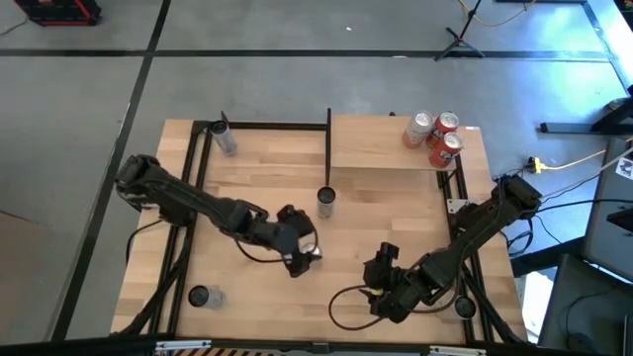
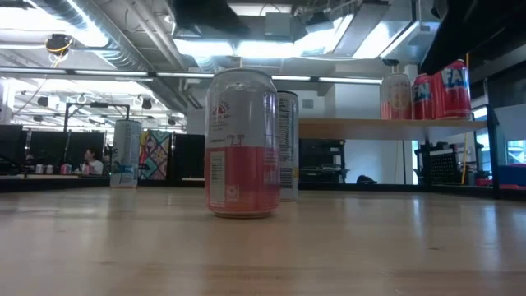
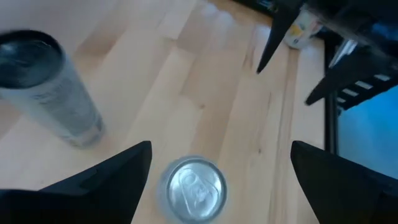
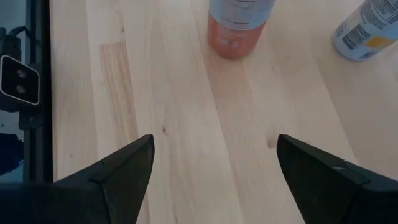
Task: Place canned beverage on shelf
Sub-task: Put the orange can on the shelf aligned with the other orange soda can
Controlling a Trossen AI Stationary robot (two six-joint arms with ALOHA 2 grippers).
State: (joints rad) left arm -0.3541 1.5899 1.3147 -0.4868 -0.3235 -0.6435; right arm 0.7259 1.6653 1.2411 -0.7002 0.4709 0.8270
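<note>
With its fingers spread wide and empty, the left claw point(image 1: 303, 249) hovers over the red can point(image 3: 191, 188) mid-tabletop. It should drop squarely around it before squeezing. Right claw point(image 1: 382, 287) waits open near right; the shelf point(image 1: 381, 143), far right, holds 3 cans.

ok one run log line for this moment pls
left gripper: open over silver-top can | right gripper: open, empty, waiting | shelf: two red cans, one silver-and-red | phase: pre-grasp

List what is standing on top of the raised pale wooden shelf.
Three cans in a tight cluster on the raised pale wooden shelf: two red cans and a silver-and-red can. Under the shelf board, the overhead view sees nothing.
</note>
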